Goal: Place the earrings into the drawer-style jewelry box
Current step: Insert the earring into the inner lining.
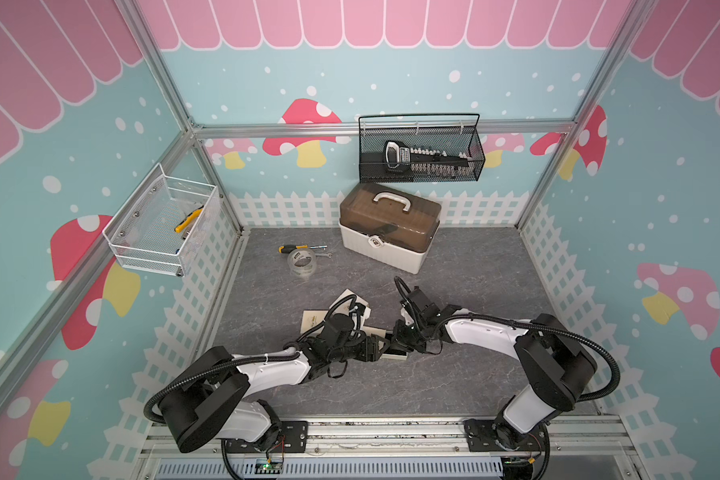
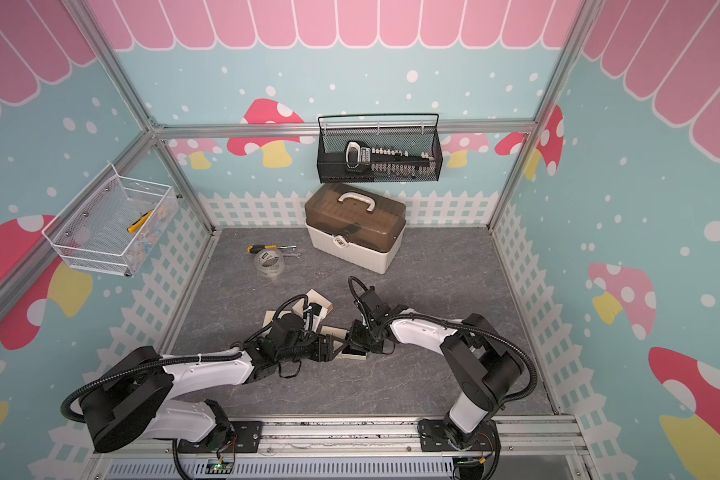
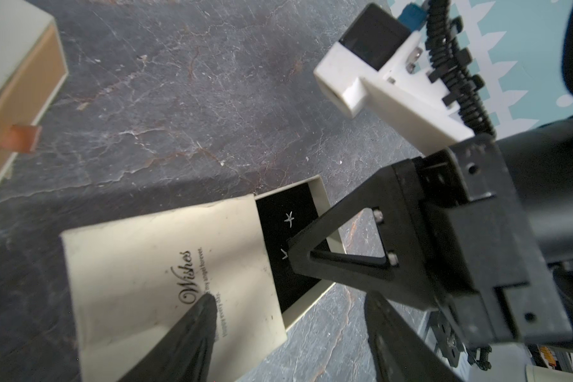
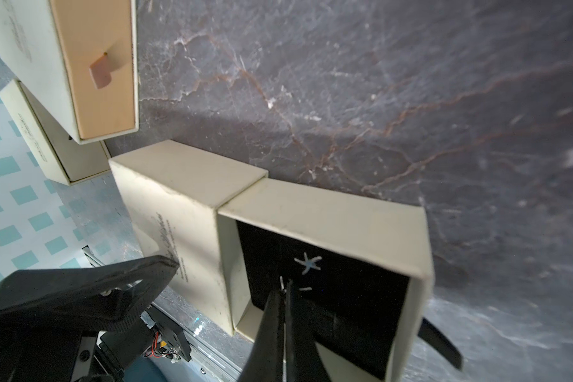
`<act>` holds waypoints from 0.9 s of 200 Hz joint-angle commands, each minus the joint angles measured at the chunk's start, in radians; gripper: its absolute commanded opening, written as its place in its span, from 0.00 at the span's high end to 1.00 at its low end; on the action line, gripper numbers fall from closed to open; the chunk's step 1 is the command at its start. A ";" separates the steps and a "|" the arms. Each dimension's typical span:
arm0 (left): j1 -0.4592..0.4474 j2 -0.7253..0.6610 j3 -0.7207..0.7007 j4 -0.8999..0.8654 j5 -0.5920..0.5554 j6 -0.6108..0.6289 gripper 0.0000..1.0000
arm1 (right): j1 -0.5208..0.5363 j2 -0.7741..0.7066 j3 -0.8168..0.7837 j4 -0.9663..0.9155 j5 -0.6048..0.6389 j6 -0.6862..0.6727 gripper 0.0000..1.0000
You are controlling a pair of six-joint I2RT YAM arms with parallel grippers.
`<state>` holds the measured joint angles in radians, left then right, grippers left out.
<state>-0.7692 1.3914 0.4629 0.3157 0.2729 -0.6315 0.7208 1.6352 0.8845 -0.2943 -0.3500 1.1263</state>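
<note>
At 6 o'clock on the table in both top views, the jewelry box has its drawer slid out toward 3 o'clock. First earring lies on the black lining. Right gripper, in from 3 o'clock, has its jaws together on the second earring, which looks pinched. Left gripper, in from 9 o'clock, has its jaws apart, with one finger pressing the sleeve. To do it well: pin the sleeve, lower to the lining, open slowly, lift straight up.
</note>
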 commanded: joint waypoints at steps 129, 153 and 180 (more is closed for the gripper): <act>-0.012 -0.018 0.048 -0.051 -0.012 0.018 0.28 | 0.005 -0.066 0.029 -0.098 0.060 -0.040 0.79; -0.017 -0.026 0.054 -0.053 -0.013 0.018 0.28 | 0.004 -0.082 0.053 -0.150 0.088 -0.073 0.78; -0.033 -0.017 0.065 -0.038 -0.013 0.015 0.30 | 0.003 -0.083 0.083 -0.191 0.106 -0.116 0.82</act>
<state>-0.7879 1.3846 0.4969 0.2710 0.2657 -0.6243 0.7212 1.5730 0.9298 -0.4179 -0.2829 1.0519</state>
